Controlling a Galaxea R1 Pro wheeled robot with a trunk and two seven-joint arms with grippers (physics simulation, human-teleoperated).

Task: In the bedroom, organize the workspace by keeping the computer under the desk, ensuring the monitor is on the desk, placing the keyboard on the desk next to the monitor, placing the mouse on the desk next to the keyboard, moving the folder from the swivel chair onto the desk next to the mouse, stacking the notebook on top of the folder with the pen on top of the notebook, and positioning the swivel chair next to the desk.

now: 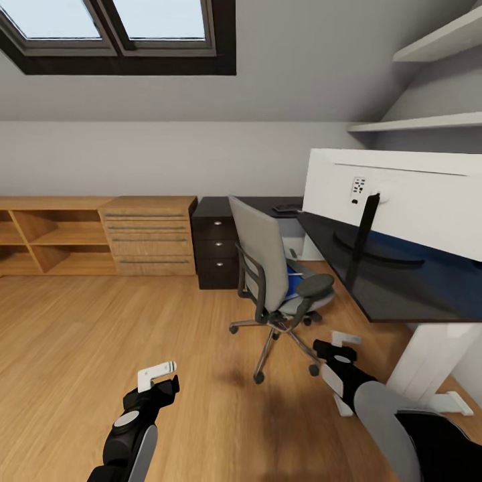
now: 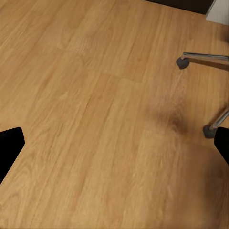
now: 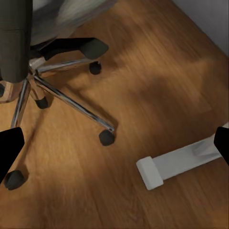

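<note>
The grey swivel chair [image 1: 264,258] stands on the oak floor beside the black desk [image 1: 402,294], its back turned toward me. A blue folder [image 1: 292,281] lies on its seat. The monitor [image 1: 408,197] stands on the desk, showing its pale back and black stand. A flat dark object [image 1: 288,209] lies on the far part of the desk, too small to name. My left gripper [image 1: 158,376] hangs open over bare floor, left of the chair. My right gripper [image 1: 343,343] is open near the chair's chrome base [image 3: 57,93], low beside the desk. Keyboard, mouse, notebook, pen and computer are not made out.
Dark drawers [image 1: 215,244] with silver knobs close the desk's far end. An oak dresser [image 1: 150,234] and open oak shelves [image 1: 47,234] line the back wall. A white desk foot [image 3: 174,164] lies on the floor close to the right gripper. Chair casters [image 2: 208,131] sit near the left gripper.
</note>
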